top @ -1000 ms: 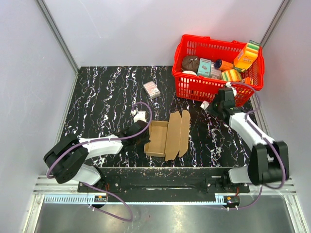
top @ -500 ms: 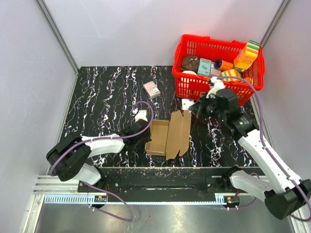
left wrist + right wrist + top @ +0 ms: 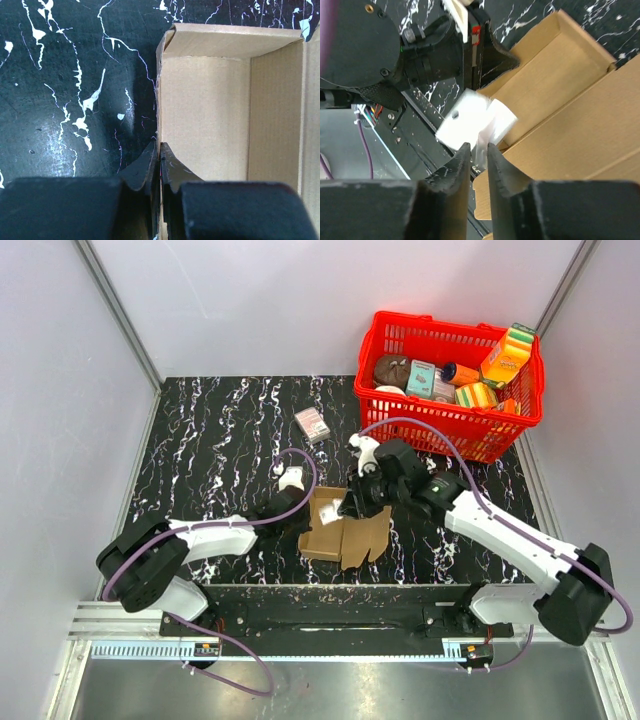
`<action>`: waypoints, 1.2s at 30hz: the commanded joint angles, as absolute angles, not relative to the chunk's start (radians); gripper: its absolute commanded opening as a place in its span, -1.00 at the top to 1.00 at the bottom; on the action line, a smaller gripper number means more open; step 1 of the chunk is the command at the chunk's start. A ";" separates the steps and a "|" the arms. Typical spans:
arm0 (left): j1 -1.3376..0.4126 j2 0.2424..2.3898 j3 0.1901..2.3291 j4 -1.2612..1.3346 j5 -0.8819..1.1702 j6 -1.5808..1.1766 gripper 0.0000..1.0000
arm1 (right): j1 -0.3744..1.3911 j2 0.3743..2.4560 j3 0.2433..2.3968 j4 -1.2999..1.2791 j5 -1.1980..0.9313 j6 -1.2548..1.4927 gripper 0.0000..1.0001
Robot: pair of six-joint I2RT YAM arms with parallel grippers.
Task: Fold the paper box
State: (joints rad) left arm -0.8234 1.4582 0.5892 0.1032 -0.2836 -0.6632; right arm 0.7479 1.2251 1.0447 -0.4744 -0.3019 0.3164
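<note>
The paper box (image 3: 345,535) lies open on the black marble table, a shallow brown cardboard tray with its lid flaps spread to the right. My left gripper (image 3: 300,524) is shut on the tray's left wall (image 3: 161,100), one finger (image 3: 145,167) outside and the other inside. My right gripper (image 3: 352,504) hovers over the tray and is shut on a small white packet (image 3: 470,122) in thin clear plastic. In the right wrist view the packet hangs above the box's inner floor (image 3: 555,75), with the left gripper (image 3: 482,47) just beyond it.
A red basket (image 3: 366,400) with several printed grocery packs stands at the back right. A small white-and-pink carton (image 3: 313,424) lies behind the box. The table's front edge and metal rail (image 3: 330,592) run just below the box.
My right arm has swung left from the red basket to above the paper box, carrying the white packet. My left gripper has stayed shut on the box wall.
</note>
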 commanded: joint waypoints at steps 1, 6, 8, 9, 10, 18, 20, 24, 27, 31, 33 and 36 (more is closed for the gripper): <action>-0.818 1.485 0.597 0.049 -0.278 -0.658 0.83 | 0.784 1.259 1.051 -0.419 -0.330 0.291 0.42; -0.818 1.488 0.589 0.058 -0.270 -0.664 0.83 | 0.784 1.212 1.031 -0.399 -0.267 0.305 0.03; -0.818 1.494 0.589 0.063 -0.267 -0.666 0.83 | 0.784 1.169 1.028 -0.408 -0.229 0.313 0.01; -0.818 1.493 0.591 0.063 -0.265 -0.666 0.83 | 0.782 1.152 1.026 -0.414 -0.172 0.319 -0.01; -0.818 1.493 0.592 0.063 -0.262 -0.666 0.82 | 0.784 1.113 1.023 -0.426 -0.140 0.328 -0.03; -0.821 1.479 0.606 0.067 -0.247 -0.660 0.30 | 0.782 0.907 0.930 -0.546 0.181 0.500 -0.15; -0.819 1.482 0.612 0.061 -0.247 -0.657 0.26 | 0.782 0.885 0.919 -0.601 0.204 0.538 -0.17; -0.819 1.479 0.624 0.049 -0.248 -0.655 0.19 | 0.784 0.876 0.870 -0.630 0.187 0.587 -0.28; -0.819 1.473 0.623 0.045 -0.253 -0.657 0.18 | 0.784 0.865 0.832 -0.620 0.209 0.649 -0.56; -0.819 1.468 0.621 0.043 -0.250 -0.657 0.17 | 0.781 0.854 0.801 -0.600 0.235 0.695 -0.66; -0.819 1.468 0.624 0.038 -0.250 -0.655 0.17 | 0.775 0.864 0.798 -0.604 0.242 0.704 -0.68; -0.821 1.463 0.626 0.035 -0.252 -0.653 0.17 | 0.764 0.885 0.788 -0.604 0.236 0.712 -0.66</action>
